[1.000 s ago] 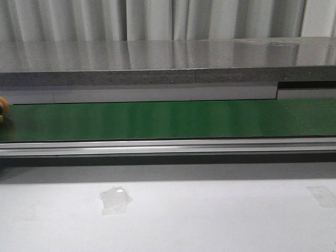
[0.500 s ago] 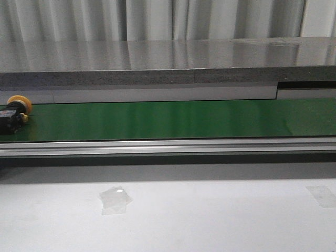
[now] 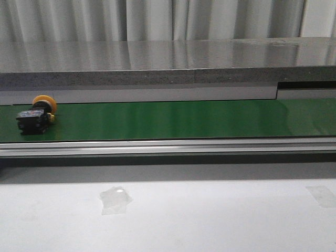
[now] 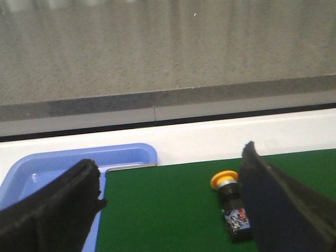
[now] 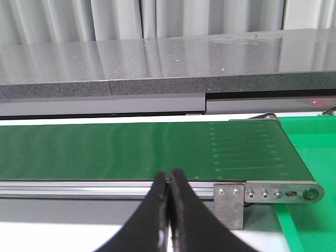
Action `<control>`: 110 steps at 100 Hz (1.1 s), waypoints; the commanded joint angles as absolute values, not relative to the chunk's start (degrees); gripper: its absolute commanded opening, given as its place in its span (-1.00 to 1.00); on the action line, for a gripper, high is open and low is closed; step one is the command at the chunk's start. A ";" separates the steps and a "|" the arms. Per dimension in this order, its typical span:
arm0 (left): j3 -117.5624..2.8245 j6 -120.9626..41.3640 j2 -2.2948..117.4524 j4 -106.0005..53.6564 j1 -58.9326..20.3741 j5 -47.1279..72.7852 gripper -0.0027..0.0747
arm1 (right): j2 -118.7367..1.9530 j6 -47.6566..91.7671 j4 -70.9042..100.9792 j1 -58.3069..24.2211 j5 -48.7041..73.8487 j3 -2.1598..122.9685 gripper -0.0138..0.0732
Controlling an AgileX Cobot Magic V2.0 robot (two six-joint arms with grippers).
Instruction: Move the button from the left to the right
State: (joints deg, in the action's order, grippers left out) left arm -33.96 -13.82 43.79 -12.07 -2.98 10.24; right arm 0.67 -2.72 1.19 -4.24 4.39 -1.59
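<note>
- I see the button lying on its side on the green conveyor belt, near the belt's left end.
- My left gripper is spread wide, grasping nothing; the button lies some way off from the fingers.
- My right gripper is clenched on nothing.

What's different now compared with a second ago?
The button has slid rightward along the green belt, from barely peeking in at the left edge to fully in view. Nothing was grabbed or released. The tape patches on the table are unchanged.
</note>
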 commanded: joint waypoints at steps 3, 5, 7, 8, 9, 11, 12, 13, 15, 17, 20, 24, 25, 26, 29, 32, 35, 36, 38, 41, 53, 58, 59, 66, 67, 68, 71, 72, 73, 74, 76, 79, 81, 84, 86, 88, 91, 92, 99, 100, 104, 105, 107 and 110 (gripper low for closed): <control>-31.74 -13.77 37.69 -12.83 -5.76 4.16 0.45 | 1.66 -2.53 1.18 -4.35 0.00 -0.69 -0.83; -31.04 -13.77 36.49 -12.83 -6.08 4.22 0.45 | 1.66 -2.53 1.18 -4.35 0.00 -0.69 -0.83; -30.34 -13.77 35.34 -12.83 -6.34 4.13 0.45 | 1.66 -2.53 1.18 -4.35 0.00 -0.69 -0.83; -30.11 -13.77 34.96 -12.83 -6.42 4.13 0.45 | 1.66 -2.53 1.18 -4.35 0.00 -0.69 -0.83; -29.67 -13.77 34.20 -12.83 -6.56 4.13 0.45 | 1.66 -2.53 1.18 -4.35 0.00 -0.69 -0.83; -29.07 -13.77 33.08 -12.83 -6.55 4.13 0.45 | 1.66 -2.53 1.18 -4.35 0.00 -0.69 -0.83; -28.87 -13.77 32.72 -12.83 -6.66 4.13 0.45 | 1.66 -2.53 1.18 -4.35 0.00 -0.69 -0.83; -28.67 -13.77 32.02 -12.83 -6.66 4.13 0.45 | 1.66 -2.53 1.18 -4.35 0.00 -0.69 -0.83; -28.11 -13.77 31.31 -12.83 -6.66 4.13 0.45 | 1.66 -2.53 1.18 -4.35 0.00 -0.69 -0.83; -27.58 -13.77 30.31 -12.83 -6.66 4.13 0.45 | 1.66 -2.53 1.18 -4.35 0.00 -0.69 -0.83; -26.96 -13.77 28.67 -12.83 -6.66 4.13 0.45 | 1.66 -2.53 1.18 -4.35 0.00 -0.69 -0.83; -26.11 -13.77 27.16 -12.83 -6.66 3.77 0.45 | 1.66 -2.53 1.18 -4.35 0.00 -0.69 -0.83; -25.86 -13.77 26.60 -12.83 -6.66 3.74 0.45 | 1.66 -2.53 1.18 -4.35 0.00 -0.69 -0.83; -25.76 -13.77 26.34 -12.83 -6.66 3.56 0.45 | 1.66 -2.53 1.18 -4.35 0.00 -0.69 -0.83; -25.35 -13.77 25.34 -12.83 -6.66 3.46 0.45 | 1.66 -2.53 1.18 -4.35 0.00 -0.69 -0.83; -24.97 -13.77 24.28 -12.83 -6.66 3.46 0.45 | 1.66 -2.53 1.18 -4.35 0.00 -0.69 -0.83; -24.77 -13.77 23.58 -12.83 -6.66 3.46 0.45 | 1.66 -2.53 1.18 -4.35 0.00 -0.69 -0.83; -24.78 -13.77 23.43 -12.83 -6.66 3.46 0.45 | 1.66 -2.53 1.18 -4.35 0.00 -0.69 -0.83; -24.66 -13.77 23.18 -12.83 -6.66 3.58 0.45 | 1.66 -2.53 1.18 -4.35 0.00 -0.69 -0.83; -24.66 -13.77 22.69 -12.83 -6.66 3.59 0.45 | 1.66 -2.53 1.18 -4.35 0.00 -0.69 -0.83; -24.52 -13.77 22.70 -12.83 -6.66 3.59 0.45 | 1.66 -2.53 1.18 -4.35 0.00 -0.69 -0.83; -24.52 -13.77 22.70 -12.83 -6.66 3.59 0.45 | 1.66 -2.53 1.18 -4.35 0.00 -0.69 -0.83; -24.52 -13.77 22.70 -12.83 -6.66 3.59 0.44 | 1.66 -2.53 1.18 -4.35 0.00 -0.69 -0.83; -24.52 -13.77 22.70 -12.83 -6.66 3.59 0.38 | 1.66 -2.53 1.18 -4.35 0.00 -0.69 -0.83; -24.52 -13.77 22.70 -12.83 -6.66 3.59 0.35 | 1.66 -2.53 1.18 -4.35 0.00 -0.69 -0.83; -24.52 -13.77 22.70 -12.83 -6.66 3.59 0.34 | 1.66 -2.53 1.18 -4.35 0.00 -0.69 -0.83; -24.52 -13.77 22.70 -12.83 -6.66 3.59 0.25 | 1.66 -2.53 1.18 -4.35 0.00 -0.69 -0.83; -24.52 -13.77 22.70 -12.83 -6.66 3.59 0.22 | 1.66 -2.53 1.18 -4.35 0.00 -0.69 -0.83; -24.52 -13.77 22.70 -12.83 -6.66 3.59 0.20 | 1.66 -2.53 1.18 -4.35 0.00 -0.69 -0.83; -24.52 -13.77 22.70 -12.83 -6.66 3.59 0.16 | 1.66 -2.53 1.18 -4.35 0.00 -0.69 -0.83; -24.52 -13.77 22.70 -12.83 -6.66 3.59 0.08 | 1.66 -2.53 1.18 -4.35 0.00 -0.69 -0.83; -24.52 -13.77 22.70 -12.83 -6.66 3.59 -0.02 | 1.66 -2.53 1.18 -4.35 0.00 -0.69 -0.83; -24.52 -13.77 22.70 -12.83 -6.66 3.59 -0.10 | 1.66 -2.53 1.18 -4.35 0.00 -0.69 -0.83; -24.52 -13.77 22.70 -12.83 -6.66 3.59 -0.21 | 1.66 -2.53 1.18 -4.35 0.00 -0.69 -0.83; -24.52 -13.77 22.70 -12.83 -6.66 3.59 -0.29 | 1.66 -2.53 1.18 -4.35 0.00 -0.69 -0.83; -24.52 -13.77 22.70 -12.83 -6.66 3.59 -0.37 | 1.66 -2.53 1.18 -4.35 0.00 -0.69 -0.83; -24.52 -13.77 22.70 -12.83 -6.66 3.59 -0.48 | 1.66 -2.53 1.18 -4.35 0.00 -0.69 -0.83; -24.52 -13.77 22.70 -12.83 -6.66 3.59 -0.53 | 1.66 -2.53 1.18 -4.35 0.00 -0.69 -0.83; -24.52 -13.77 22.70 -12.83 -6.66 3.59 -0.79 | 1.66 -2.53 1.18 -4.35 0.00 -0.69 -0.83; -24.52 -13.77 22.70 -12.83 -6.66 3.59 -0.82 | 1.66 -2.53 1.18 -4.35 0.00 -0.69 -0.83; -24.52 -13.77 22.70 -12.83 -6.66 3.59 -0.96 | 1.66 -2.53 1.18 -4.35 0.00 -0.69 -0.83; -24.52 -13.77 22.70 -12.83 -6.66 3.59 -0.98 | 1.66 -2.53 1.18 -4.35 0.00 -0.69 -0.83; -24.52 -13.77 22.70 -12.83 -6.66 3.59 -0.98 | 1.66 -2.53 1.18 -4.35 0.00 -0.69 -0.83; -24.52 -13.77 22.70 -12.83 -6.66 3.59 -0.98 | 1.66 -2.53 1.18 -4.35 0.00 -0.69 -0.83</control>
